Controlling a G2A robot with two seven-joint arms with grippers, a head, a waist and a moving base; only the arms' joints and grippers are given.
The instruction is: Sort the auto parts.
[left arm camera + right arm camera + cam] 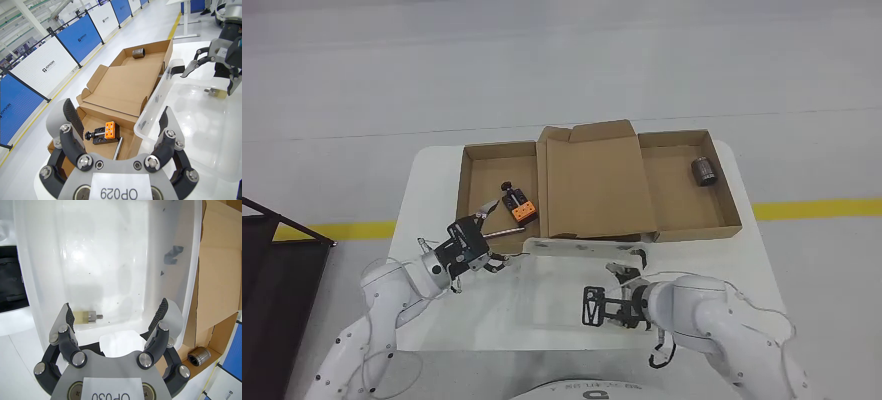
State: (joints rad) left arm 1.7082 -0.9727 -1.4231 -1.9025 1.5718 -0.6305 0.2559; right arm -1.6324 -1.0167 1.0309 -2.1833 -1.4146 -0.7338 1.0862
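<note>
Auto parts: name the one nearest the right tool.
The small cream-bodied stud in the clear tray, beside the right tool; the orange clamp, rod and metal cylinder lie in the cardboard box.

Bright, even light from overhead fills every view. The white tabletop nearly washes out. Glare patches shine on the floor of the clear bin. Soft, faint shadows lie inside the cardboard box. Wrist views bow straight lines near their edges, as with the barrier panels.
</note>
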